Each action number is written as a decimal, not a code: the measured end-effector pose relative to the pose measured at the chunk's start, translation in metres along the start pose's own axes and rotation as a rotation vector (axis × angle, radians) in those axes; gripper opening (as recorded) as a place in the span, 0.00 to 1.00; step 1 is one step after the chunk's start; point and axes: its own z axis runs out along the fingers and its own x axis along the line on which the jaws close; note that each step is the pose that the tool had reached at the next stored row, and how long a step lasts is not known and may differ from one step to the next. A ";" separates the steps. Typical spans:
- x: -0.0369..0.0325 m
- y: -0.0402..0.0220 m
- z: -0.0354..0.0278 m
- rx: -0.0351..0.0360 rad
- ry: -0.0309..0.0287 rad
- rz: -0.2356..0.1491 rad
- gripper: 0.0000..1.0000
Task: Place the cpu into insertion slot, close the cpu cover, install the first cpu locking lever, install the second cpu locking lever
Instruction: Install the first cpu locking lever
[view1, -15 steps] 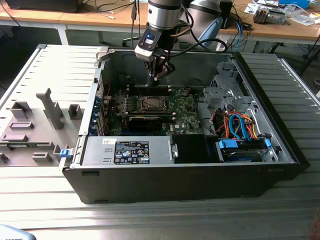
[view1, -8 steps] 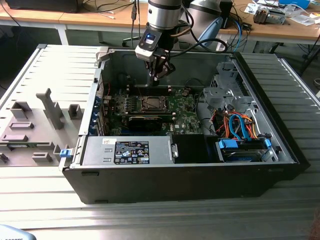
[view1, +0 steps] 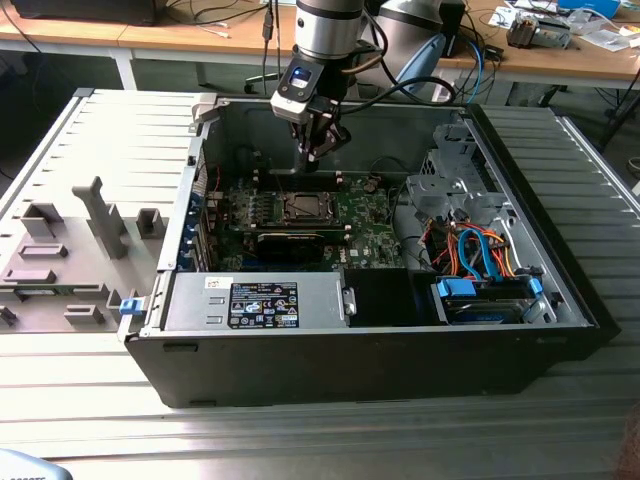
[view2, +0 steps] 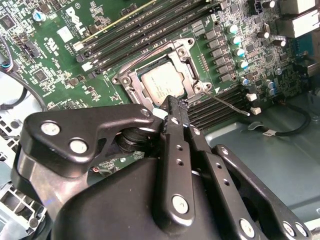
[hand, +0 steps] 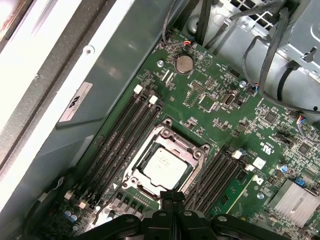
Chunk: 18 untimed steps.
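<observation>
Hovering mid-case in the exterior view: case wall (view1: 200, 150) on that view's left, drive cage (view1: 450, 190) on its right, both well apart from the one gripper (view1: 312, 152), fingers pressed together. One cpu (hand: 164, 162) sits in the insertion slot (view1: 303, 207) just below the tips. One cpu cover (hand: 182, 141) frames it.

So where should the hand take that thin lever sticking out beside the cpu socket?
Probably near its free end, from above, crosswise to the rod: the lever is a thin wire reaching out over the memory slots, clear of the cpu cover.
</observation>
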 end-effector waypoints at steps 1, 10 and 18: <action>0.0000 0.0000 0.0000 0.0000 -0.0001 -0.001 0.11; 0.0000 0.0000 0.0000 -0.0002 -0.0011 -0.014 0.11; 0.0000 0.0000 0.0001 -0.0004 -0.0017 -0.022 0.11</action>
